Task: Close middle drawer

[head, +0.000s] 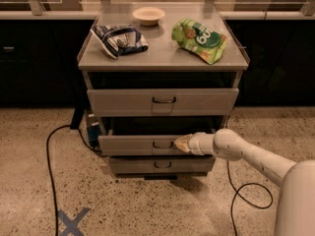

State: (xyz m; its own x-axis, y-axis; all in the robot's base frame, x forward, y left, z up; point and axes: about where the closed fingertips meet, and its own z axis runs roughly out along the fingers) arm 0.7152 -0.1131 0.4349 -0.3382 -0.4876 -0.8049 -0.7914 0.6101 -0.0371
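Our gripper (182, 143) meets the front panel of the middle drawer (133, 145), just right of its handle (162, 145); its grip we cannot tell. The drawer juts partly open, with floor (147, 205) room on its near side.

I see the cabinet top (162, 58) above my gripper (181, 143), which sits low at its front. The top holds a pale bowl (148, 15), a blue-white bag (119, 39) up-left and a green bag (199, 39) up-right.

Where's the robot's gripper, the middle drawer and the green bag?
gripper (182, 143): camera view, tan tip at the drawer front.
middle drawer (129, 145): camera view, front panel, left of handle.
green bag (199, 39): camera view, its middle.
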